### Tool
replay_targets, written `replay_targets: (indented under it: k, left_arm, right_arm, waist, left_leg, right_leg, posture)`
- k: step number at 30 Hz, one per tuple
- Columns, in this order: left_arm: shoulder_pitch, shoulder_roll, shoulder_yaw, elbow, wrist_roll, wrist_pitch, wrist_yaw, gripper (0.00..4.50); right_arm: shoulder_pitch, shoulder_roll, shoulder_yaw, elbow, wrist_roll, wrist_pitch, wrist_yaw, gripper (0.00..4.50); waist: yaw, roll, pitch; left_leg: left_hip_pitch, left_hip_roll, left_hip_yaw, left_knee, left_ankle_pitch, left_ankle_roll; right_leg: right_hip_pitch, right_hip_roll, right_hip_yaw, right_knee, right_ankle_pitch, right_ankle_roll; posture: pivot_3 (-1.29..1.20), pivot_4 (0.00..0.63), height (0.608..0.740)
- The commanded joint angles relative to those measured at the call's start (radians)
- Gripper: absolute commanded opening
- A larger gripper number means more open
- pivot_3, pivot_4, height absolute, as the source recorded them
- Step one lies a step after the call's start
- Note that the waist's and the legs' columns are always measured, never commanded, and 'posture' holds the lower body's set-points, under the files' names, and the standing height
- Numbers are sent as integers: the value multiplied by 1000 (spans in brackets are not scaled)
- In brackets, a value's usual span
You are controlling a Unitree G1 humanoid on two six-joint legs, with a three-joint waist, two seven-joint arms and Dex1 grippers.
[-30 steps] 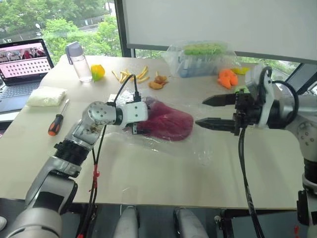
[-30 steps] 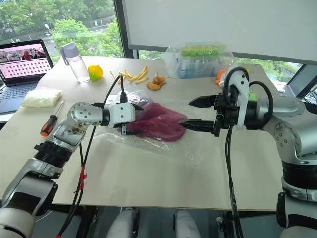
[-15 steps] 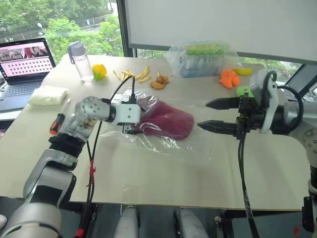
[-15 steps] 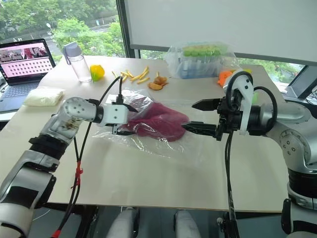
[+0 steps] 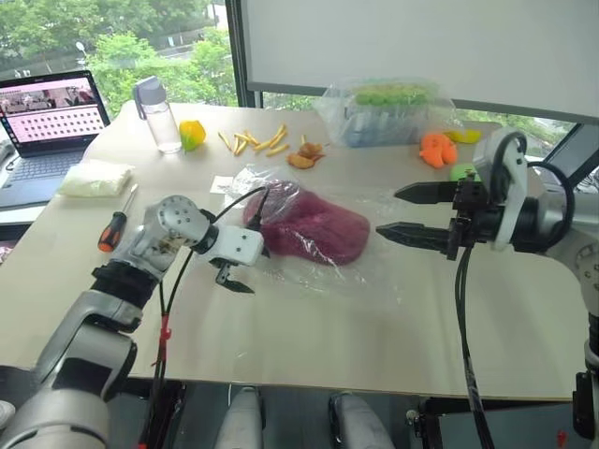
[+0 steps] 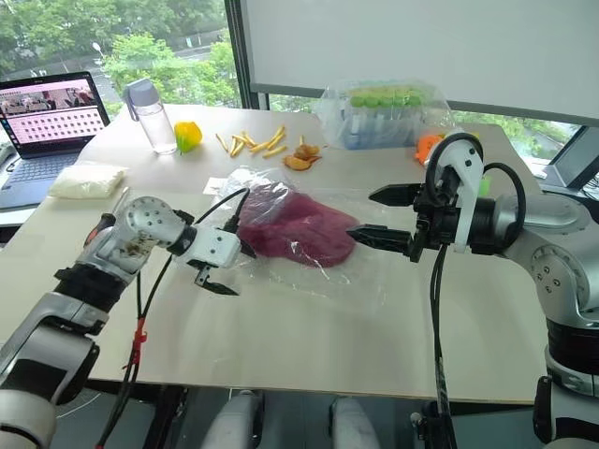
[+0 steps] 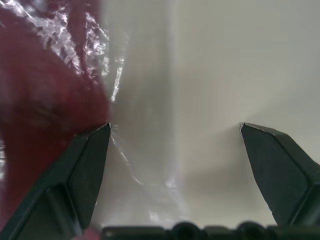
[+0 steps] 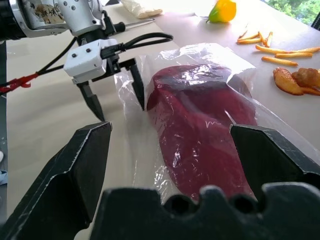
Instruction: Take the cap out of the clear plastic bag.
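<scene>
the left gripper (image 6: 217, 271) had its jaws wide, empty, tips angled down at the bag (image 5: 281, 234) edge nearest the desk's left side. the right gripper (image 5: 404, 211) was spread wide too, hovering empty above the desk, just off the bag's right end. the cap (image 5: 309, 224) lay inside the bag, mid-desk, well back from the front edge. to do this well, i judged the left should pinch only loose film at its end and pin it, not cloth, while the right found the opening, which i could not make out, and drew the cap out by its brim
</scene>
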Motion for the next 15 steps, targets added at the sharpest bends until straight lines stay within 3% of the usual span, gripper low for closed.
replay_targets:
  k: [1, 6, 9, 15]
  left_arm:
    - [-95, -65, -13, 179, 122, -145, 250, 4432]
    - [-168, -164, -8, 381, 180, -213, 457, 4432]
    - [-181, -186, -25, 446, 209, -249, 482, 3730]
    - [-177, -205, -33, 517, 228, -270, 438, 1593]
  right_arm:
    - [0, -15, -29, -25, -1, -23, -17, 4500]
    - [13, -22, -35, -33, -4, -25, -34, 4500]
    - [11, -22, -32, -31, -5, -28, -41, 4500]
    - [2, -20, -25, -20, -18, -42, -54, 4500]
  waist:
    - [1, 0, 0]
    - [0, 0, 0]
    - [-2, 0, 0]
    - [-1, 0, 0]
  left_leg:
    - [0, 0, 0, 0, 0, 0]
    - [-1, 0, 0, 0, 0, 0]
    - [-1, 0, 0, 0, 0, 0]
    - [1, 0, 0, 1, 0, 0]
  right_leg:
    - [0, 0, 0, 0, 0, 0]
    - [0, 0, 0, 0, 0, 2]
    - [0, 0, 0, 0, 0, 2]
    - [2, 0, 0, 0, 0, 2]
  posture:
    - [0, 150, 740]
    - [0, 150, 740]
    - [0, 150, 740]
    - [0, 150, 740]
